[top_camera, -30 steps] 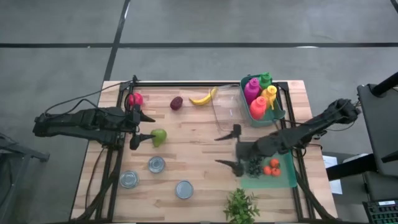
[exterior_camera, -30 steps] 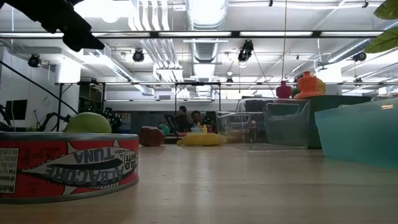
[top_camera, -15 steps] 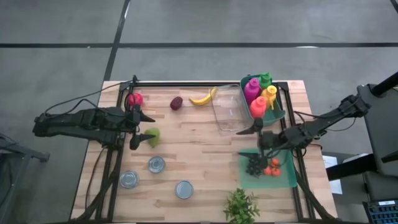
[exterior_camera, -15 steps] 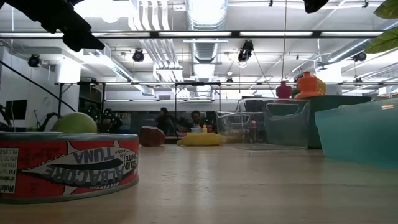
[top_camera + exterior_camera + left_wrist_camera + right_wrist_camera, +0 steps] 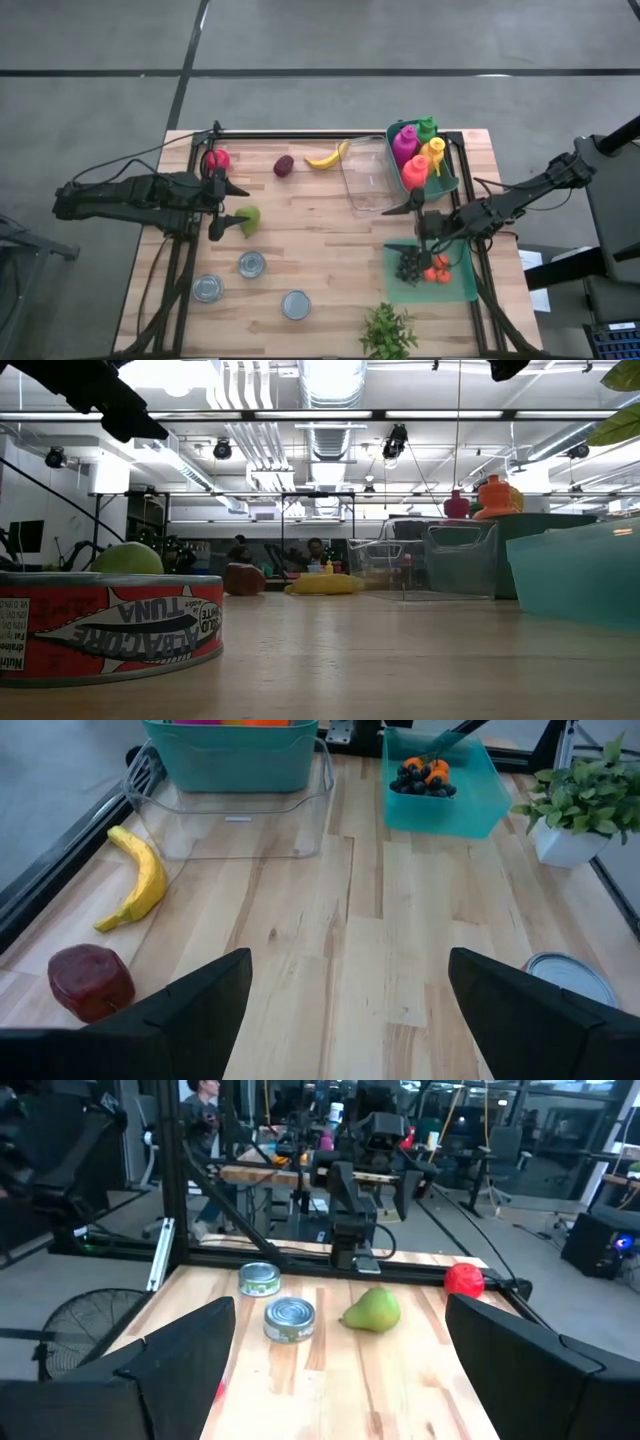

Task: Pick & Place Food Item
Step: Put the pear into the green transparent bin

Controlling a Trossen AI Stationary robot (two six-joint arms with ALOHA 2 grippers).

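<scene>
Lower centre of the overhead frame: small potted plant [image 5: 387, 331] at the bench [image 5: 320, 250] edge, three tins [image 5: 252, 264] to its left. Just above and right, teal tray [image 5: 463, 287] holding dark berries and orange pieces. Over that tray's upper edge, right hand [image 5: 416, 224], fingers spread wide apart, gripping nothing. Mid-left, left hand [image 5: 226, 207], fingers likewise apart and empty, with green pear [image 5: 248, 220] lying just beside its lower fingertip; contact cannot be told. Further up, clear tub [image 5: 366, 178] at centre right, teal bin [image 5: 446, 183] of coloured bottles touching its right side. Along the top edge, banana [image 5: 327, 157], dark red fruit [image 5: 284, 165], red apple [image 5: 217, 158] at upper left.
</scene>
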